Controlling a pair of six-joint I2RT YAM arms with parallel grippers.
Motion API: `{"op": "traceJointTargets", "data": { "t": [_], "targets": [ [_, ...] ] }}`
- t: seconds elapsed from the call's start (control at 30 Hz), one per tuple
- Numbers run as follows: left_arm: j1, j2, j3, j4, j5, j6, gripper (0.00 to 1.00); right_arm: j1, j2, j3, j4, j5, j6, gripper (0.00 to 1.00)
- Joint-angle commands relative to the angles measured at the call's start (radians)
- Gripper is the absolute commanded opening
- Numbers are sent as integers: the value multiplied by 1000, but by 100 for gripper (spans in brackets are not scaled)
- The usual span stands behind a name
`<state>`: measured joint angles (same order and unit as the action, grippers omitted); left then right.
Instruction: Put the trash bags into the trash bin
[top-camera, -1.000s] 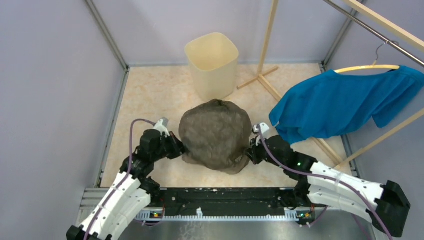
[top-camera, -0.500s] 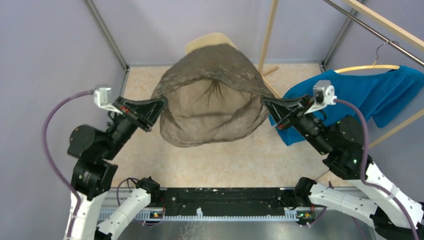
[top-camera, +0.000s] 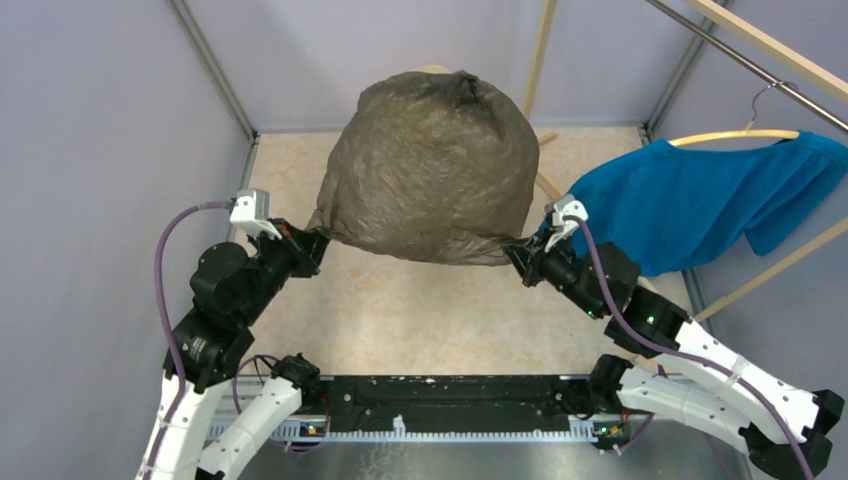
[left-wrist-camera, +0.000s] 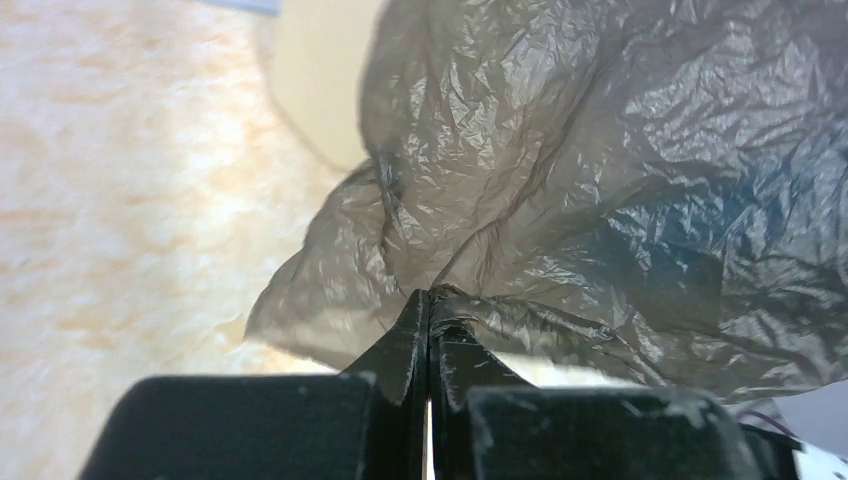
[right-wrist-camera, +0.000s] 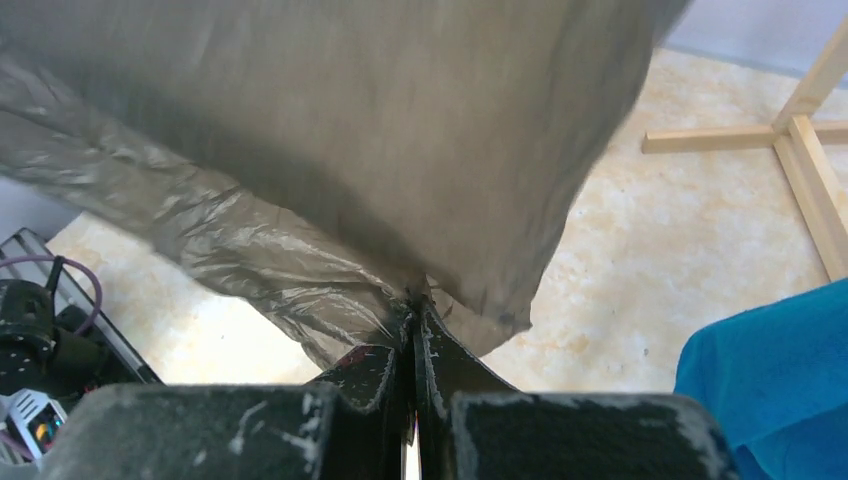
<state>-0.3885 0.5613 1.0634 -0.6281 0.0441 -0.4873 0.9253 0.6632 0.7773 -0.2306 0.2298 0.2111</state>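
Note:
The dark grey-brown trash bag (top-camera: 432, 165) billows up, full of air, high above the floor between my two arms. My left gripper (top-camera: 318, 238) is shut on the bag's left rim edge (left-wrist-camera: 470, 305). My right gripper (top-camera: 512, 250) is shut on its right rim edge (right-wrist-camera: 400, 290). The cream-beige trash bin (top-camera: 432, 69) is almost wholly hidden behind the bag at the back; only a sliver of its rim shows. Part of its side shows in the left wrist view (left-wrist-camera: 320, 70).
A blue cloth garment (top-camera: 680, 205) hangs on a wooden hanger at the right, close to my right arm. A wooden stand (top-camera: 530, 100) with floor feet (right-wrist-camera: 800, 140) is behind the bag to the right. Grey walls close in both sides.
The bag was first a mound on the floor, then lifted with its mouth open. Now it has ballooned upward and back over the bin, and both grippers have come partway down from that lift.

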Motion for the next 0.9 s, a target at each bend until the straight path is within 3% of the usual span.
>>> {"op": "traceJointTargets", "data": {
  "t": [0.0, 0.23, 0.43, 0.63, 0.87],
  "targets": [
    [-1, 48, 23, -131, -147, 32, 0, 1, 30, -24, 18, 40, 4, 0],
    [-1, 56, 56, -222, -124, 80, 0, 1, 56, -111, -47, 24, 84, 0],
    [-1, 47, 184, -212, -34, 174, 0, 1, -47, -28, -160, 91, 60, 0],
    [-1, 100, 211, -2, 256, 174, 0, 1, 5, 127, -121, 81, -53, 0],
    [0, 230, 253, 246, 541, 38, 0, 1, 187, 308, -98, -39, -136, 0]
  ]
}}
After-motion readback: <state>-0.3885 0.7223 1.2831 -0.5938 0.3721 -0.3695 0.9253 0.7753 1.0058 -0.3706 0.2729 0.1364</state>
